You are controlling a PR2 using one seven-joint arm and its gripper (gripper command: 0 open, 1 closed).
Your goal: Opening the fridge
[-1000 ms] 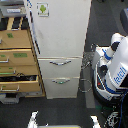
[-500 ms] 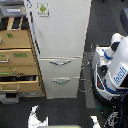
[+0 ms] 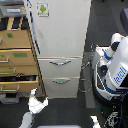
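The fridge (image 3: 60,35) stands tall and white in the middle of the exterior view. A small green-and-white sticker (image 3: 43,9) is near the top of its upper door. Below are two drawers with curved silver handles (image 3: 60,63), and both look closed. A dark vertical strip runs down the fridge's left edge; I cannot tell whether the door is ajar. My gripper (image 3: 39,98) comes up from the bottom edge, just below the fridge's lower left corner. Its white fingers are spread open with nothing between them.
A tan wooden drawer cabinet (image 3: 15,55) stands close against the fridge on the exterior view's left, with drawers pulled out. A white and blue robot body (image 3: 114,65) with dark cables fills the exterior view's right. A second white gripper tip (image 3: 94,120) shows at the bottom.
My gripper has risen from the bottom edge toward the fridge's lower left corner. The fridge and the cabinet look unchanged.
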